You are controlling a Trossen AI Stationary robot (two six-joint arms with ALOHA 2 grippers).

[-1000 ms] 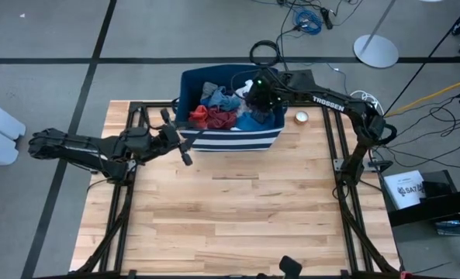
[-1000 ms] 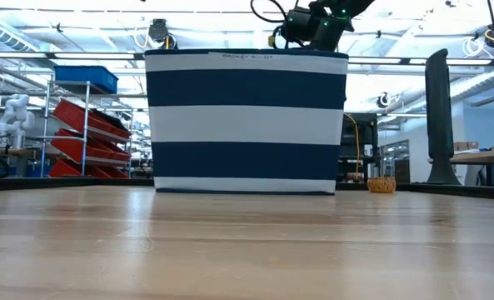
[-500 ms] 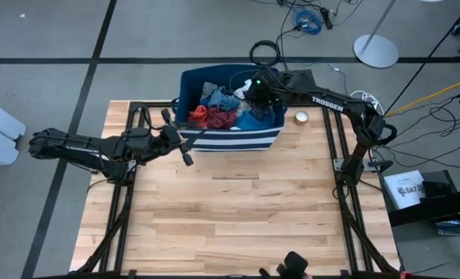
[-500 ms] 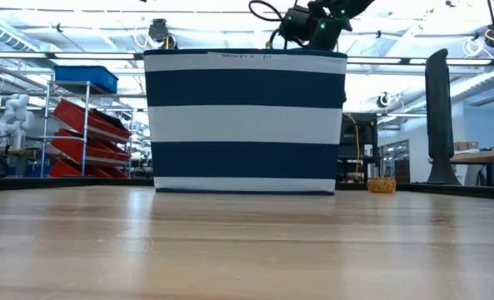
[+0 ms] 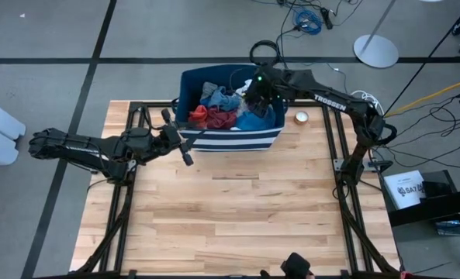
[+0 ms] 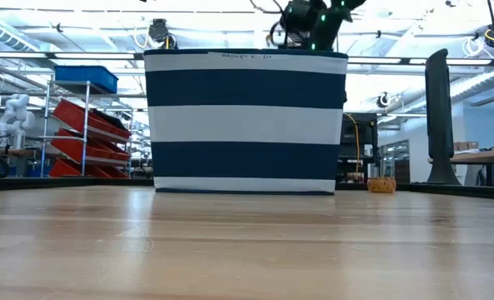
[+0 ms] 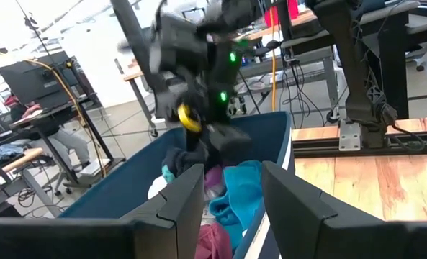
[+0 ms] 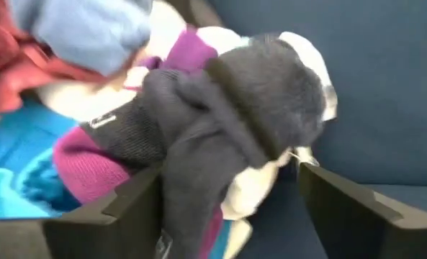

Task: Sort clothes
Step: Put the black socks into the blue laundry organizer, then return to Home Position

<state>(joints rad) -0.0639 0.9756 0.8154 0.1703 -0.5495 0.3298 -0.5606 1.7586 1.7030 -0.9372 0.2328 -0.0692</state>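
Observation:
The navy bin with white stripes (image 5: 231, 140) (image 6: 247, 117) stands at the table's far middle. In it lie the clothes (image 5: 220, 110): blue-grey, red, maroon and teal pieces. My right gripper (image 5: 254, 93) (image 8: 227, 183) hovers open over the bin's right part. A dark grey, purple and white piece (image 8: 220, 115) sits between its fingers, on top of the pile. My left gripper (image 5: 185, 153) (image 7: 231, 187) stands open just outside the bin's near left corner, pointing at the bin, with nothing between its fingers. My right gripper stands open from above around the dark grey, purple and white piece. The dark cloth lies close to the inner side of one finger (image 8: 123, 212), and I cannot tell whether it touches. The piece rests on the other clothes in the bin.
A small round thing (image 5: 301, 118) (image 6: 381, 184) sits on the table to the right of the bin. Black frame rails (image 5: 340, 167) run along the table's left and right sides. Bare wood (image 5: 237, 217) stretches from the bin to the near edge.
My right gripper has risen a little over the bin's right part and shifted slightly toward the far edge. The bin has stayed where it was.

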